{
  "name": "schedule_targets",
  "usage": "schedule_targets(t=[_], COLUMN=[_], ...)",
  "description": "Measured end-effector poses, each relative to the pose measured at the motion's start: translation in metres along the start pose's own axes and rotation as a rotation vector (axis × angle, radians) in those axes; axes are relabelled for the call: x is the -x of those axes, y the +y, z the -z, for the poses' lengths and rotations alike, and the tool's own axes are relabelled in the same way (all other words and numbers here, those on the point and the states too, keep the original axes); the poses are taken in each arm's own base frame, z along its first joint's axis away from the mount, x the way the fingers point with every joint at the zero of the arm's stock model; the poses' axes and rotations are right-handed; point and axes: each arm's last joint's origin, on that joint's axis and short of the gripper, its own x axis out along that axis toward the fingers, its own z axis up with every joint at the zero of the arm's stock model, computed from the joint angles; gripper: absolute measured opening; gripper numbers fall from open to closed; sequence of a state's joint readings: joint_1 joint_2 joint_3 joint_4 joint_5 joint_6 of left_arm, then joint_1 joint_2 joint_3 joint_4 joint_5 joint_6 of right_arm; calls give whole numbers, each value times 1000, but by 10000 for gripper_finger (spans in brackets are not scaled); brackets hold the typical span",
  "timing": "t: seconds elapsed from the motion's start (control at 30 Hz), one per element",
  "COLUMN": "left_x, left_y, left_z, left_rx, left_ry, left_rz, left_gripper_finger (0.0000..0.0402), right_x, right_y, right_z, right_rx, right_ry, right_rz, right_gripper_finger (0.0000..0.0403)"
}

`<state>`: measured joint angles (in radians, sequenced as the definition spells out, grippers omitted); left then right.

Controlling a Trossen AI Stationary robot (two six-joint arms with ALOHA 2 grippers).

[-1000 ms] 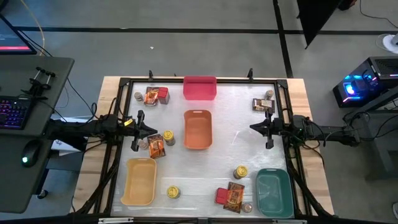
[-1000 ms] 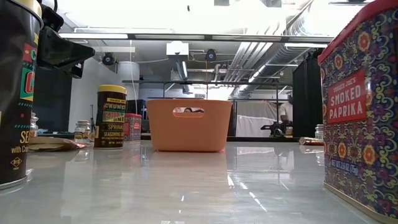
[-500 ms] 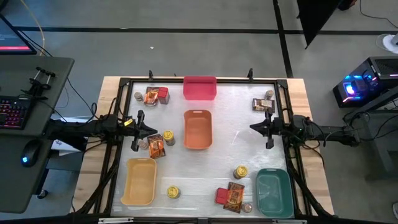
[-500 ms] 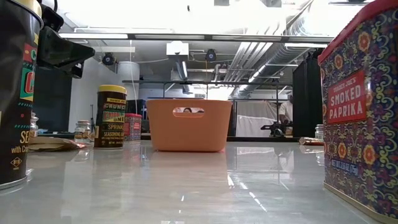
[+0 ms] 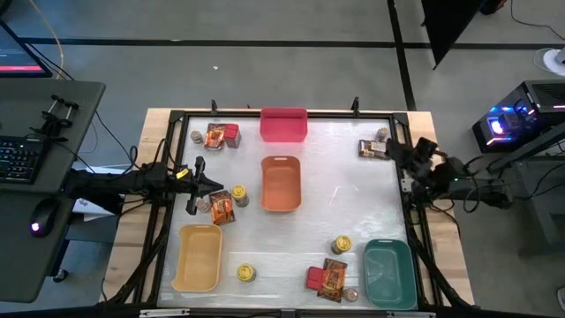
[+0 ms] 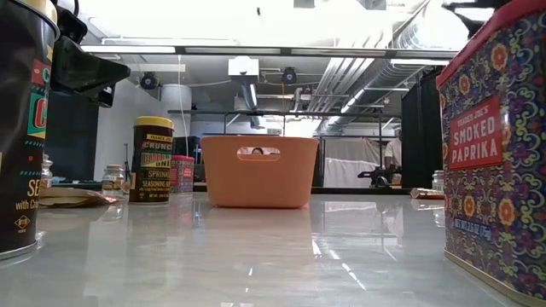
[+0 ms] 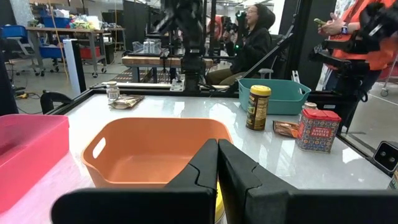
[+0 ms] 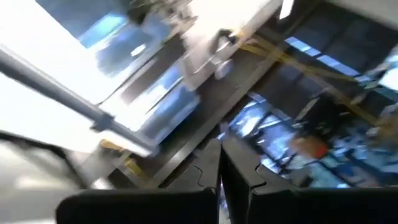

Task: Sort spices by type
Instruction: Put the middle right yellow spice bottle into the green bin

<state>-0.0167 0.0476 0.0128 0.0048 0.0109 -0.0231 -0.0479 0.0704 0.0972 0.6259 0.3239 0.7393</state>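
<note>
An orange bin [image 5: 281,184] sits near the middle of the table [image 5: 335,199]. A pink bin [image 5: 283,124] lies just beyond the orange bin, at the table's far edge. A yellow bin [image 5: 198,257] stands toward the near left corner from the orange bin, a teal bin [image 5: 388,273] toward the near right corner. Off the table, left of the orange bin, a desk carries a keyboard [image 5: 19,161] and a mouse [image 5: 35,228].

Table [image 5: 353,212] (bins [image 5: 281,184], spices [image 5: 222,136])

Grey floor [image 5: 291,53], black desk [image 5: 40,177] (keyboard [image 5: 19,160], mouse [image 5: 34,229])
</note>
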Motion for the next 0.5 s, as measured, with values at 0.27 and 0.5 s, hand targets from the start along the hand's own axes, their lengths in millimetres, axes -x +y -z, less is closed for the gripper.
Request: schedule_targets(t=[0.27,0.5], left_x=[0,0], left_y=[0,0], left_z=[0,0], left_rx=[0,0], left_ry=[0,-1], left_rz=[0,0], left_gripper_finger=[0,0], right_x=[-59,-112], right_y=[37,80], right_z=[4,45], right_rx=[129,22], right_ry=[695,1353], right_rz=[227,253], right_gripper_finger=[105,213])
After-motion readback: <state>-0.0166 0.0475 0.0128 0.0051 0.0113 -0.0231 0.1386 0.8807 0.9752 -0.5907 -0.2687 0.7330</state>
